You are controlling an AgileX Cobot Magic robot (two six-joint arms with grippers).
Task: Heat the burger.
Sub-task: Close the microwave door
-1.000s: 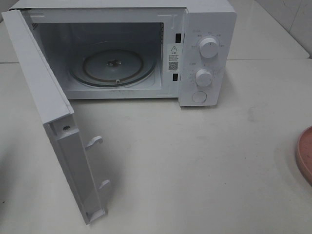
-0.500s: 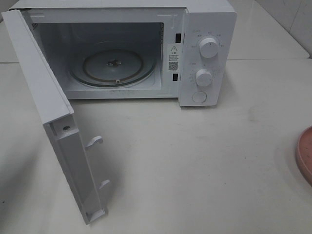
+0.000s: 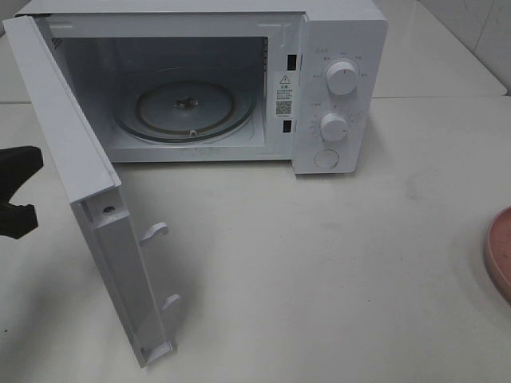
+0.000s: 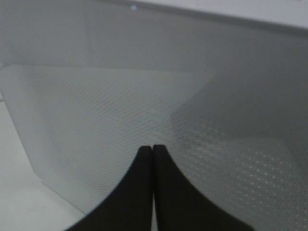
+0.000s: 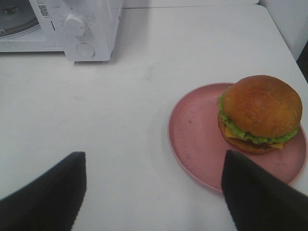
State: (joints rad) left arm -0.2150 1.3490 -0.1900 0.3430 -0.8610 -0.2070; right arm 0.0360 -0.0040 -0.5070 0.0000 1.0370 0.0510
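Burger [image 5: 260,111] sits on pink plate [image 5: 197,139], untouched. R gripper [image 5: 153,190] jaws wide apart, empty. L gripper [image 4: 153,159] pressed shut, facing microwave door [image 4: 120,110], which stands open.

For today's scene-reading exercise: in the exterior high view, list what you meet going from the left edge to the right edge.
Left hand → open microwave door → glass turntable inside the cavity → upper dial and lower dial on the control panel → pink plate at the right edge.
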